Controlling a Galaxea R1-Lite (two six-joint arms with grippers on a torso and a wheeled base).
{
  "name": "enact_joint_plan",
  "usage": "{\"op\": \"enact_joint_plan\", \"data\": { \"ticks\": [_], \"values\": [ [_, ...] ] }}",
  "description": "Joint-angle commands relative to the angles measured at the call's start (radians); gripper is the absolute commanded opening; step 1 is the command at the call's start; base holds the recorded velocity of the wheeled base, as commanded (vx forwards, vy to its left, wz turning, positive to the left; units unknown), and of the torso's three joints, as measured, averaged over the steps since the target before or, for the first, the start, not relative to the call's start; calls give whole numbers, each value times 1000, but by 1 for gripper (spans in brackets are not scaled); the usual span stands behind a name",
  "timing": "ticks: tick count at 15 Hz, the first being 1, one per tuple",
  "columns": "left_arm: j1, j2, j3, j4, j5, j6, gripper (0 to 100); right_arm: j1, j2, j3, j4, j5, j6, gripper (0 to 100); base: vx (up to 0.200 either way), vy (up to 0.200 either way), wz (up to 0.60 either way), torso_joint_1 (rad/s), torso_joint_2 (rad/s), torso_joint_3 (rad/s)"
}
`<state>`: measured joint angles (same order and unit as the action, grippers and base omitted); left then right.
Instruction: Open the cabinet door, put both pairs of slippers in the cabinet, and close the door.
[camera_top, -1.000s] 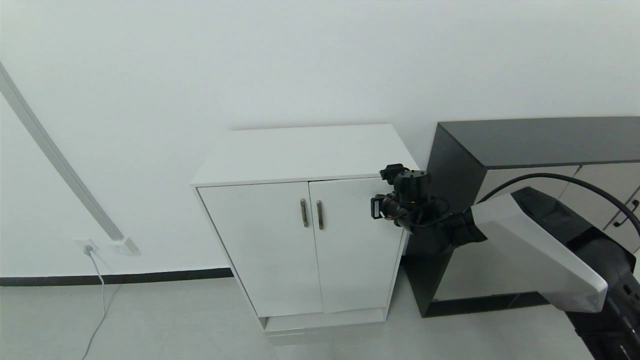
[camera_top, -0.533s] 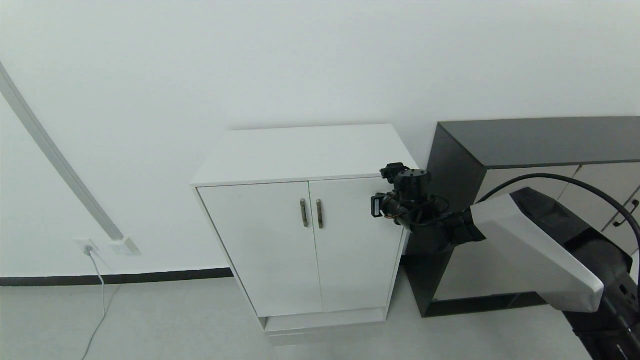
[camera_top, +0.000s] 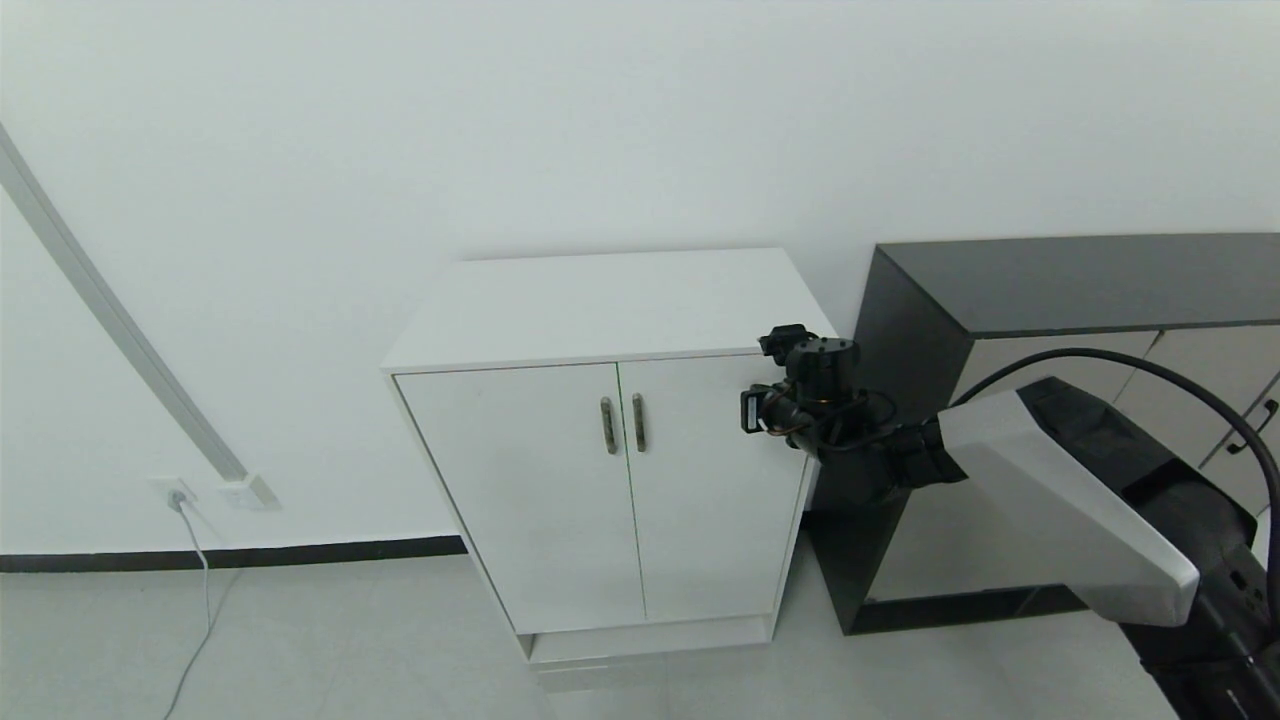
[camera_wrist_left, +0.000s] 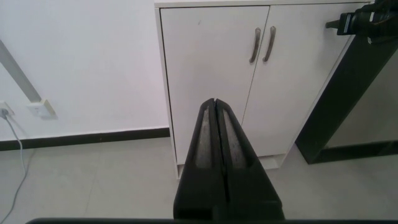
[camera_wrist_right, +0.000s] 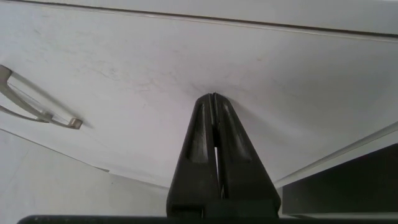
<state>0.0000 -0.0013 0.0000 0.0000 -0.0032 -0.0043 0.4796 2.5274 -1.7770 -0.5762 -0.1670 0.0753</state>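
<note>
Pale floor (camera_top: 350, 640) in front of me carries the white cabinet (camera_top: 600, 310), doors shut, a dark sideboard (camera_top: 905, 330) just beside it, and a cable (camera_top: 203, 615) trailing.

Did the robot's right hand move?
No, barely: the right gripper stays on the cabinet's right door; only its forearm slid slightly left against the dark cabinet.

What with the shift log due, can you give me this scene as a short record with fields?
cabinet: white, two doors
doors: left door and right door both shut
handles: paired at the middle seam
right gripper: shut, tip close to the right door's face, well aside from the handles
left gripper: shut, held back from the cabinet, aimed at its front
neighbour: dark sideboard on the robot's right of the cabinet
stage: door just pushed shut
</note>
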Motion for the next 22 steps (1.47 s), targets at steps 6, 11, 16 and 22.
{"op": "enact_joint_plan", "data": {
  "ticks": [6, 11, 16, 22],
  "values": [
    [0, 1, 0, 0, 0, 0, 0, 1, 4, -5, -2, -3, 0, 0, 0, 0, 0, 0, 0, 0],
    [0, 1, 0, 0, 0, 0, 0, 5, -154, 199, -37, -17, 3, 0, 0, 0, 0, 0, 0, 0],
    [0, 1, 0, 0, 0, 0, 0, 17, -429, 628, -200, -20, 0, 0, 0, 0, 0, 0, 0, 0],
    [0, 1, 0, 0, 0, 1, 0, -161, -802, 1038, -272, -20, -6, 0, 0, 0, 0, 0, 0, 0]
  ]
}}
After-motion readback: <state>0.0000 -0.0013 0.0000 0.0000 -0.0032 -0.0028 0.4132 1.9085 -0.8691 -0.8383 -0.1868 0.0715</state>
